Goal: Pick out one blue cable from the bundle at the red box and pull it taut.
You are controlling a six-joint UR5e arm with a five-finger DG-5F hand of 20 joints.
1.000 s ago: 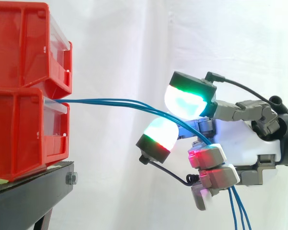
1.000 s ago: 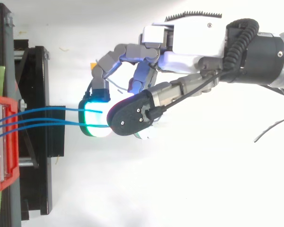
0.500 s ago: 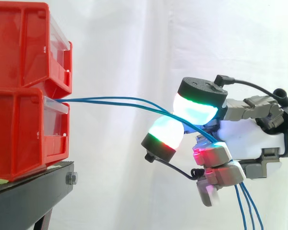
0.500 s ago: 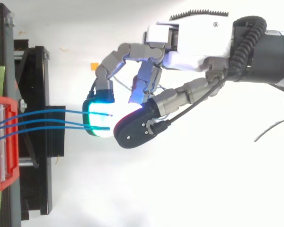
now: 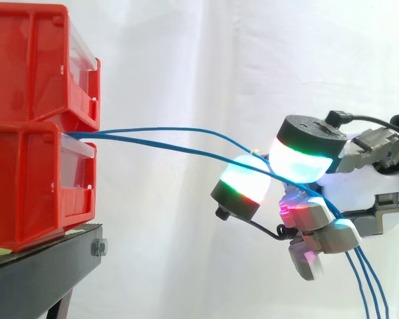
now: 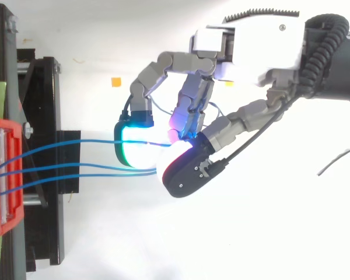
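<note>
The hand [image 6: 251, 46], its fingers curled and pinching the blue cables [image 6: 99, 140] from the red box [image 5: 33, 179], should pull straight away, firmly, until the sag disappears.

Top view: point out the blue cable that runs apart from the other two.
The uppermost blue cable: it bows away and crosses the hand's glowing pad, while the other two cables run close together below it.
</note>
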